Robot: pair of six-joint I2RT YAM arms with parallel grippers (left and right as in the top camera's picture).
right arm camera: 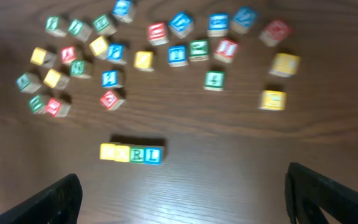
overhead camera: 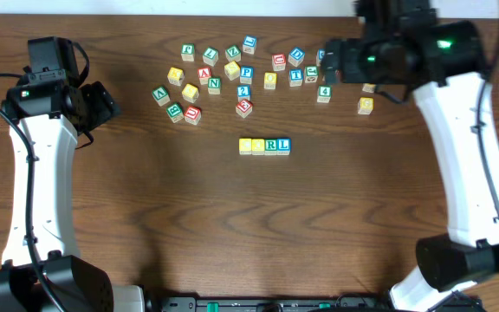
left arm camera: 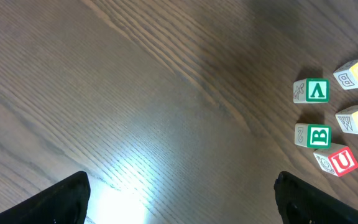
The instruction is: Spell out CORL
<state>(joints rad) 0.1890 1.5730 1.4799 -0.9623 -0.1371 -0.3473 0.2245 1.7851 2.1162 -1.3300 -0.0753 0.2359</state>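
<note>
We see four little cubes point(overhead camera: 264, 146) in one straight row on the worktop point(overhead camera: 232, 225), all touching. Two yellow cubes point(overhead camera: 246, 146) are on the left, then a green R point(overhead camera: 272, 146), then a blue L point(overhead camera: 284, 146).

dark wood table point(overhead camera: 180, 225): loose letter and number cubes point(overhead camera: 214, 85) scattered near far edge, mid-span; yellow cube point(overhead camera: 366, 105) toward right end.

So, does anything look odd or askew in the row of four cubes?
The row is straight and its cubes touch. One oddity: the first two cubes show pale yellow tops with no readable letter, so only R and L read clearly.
</note>
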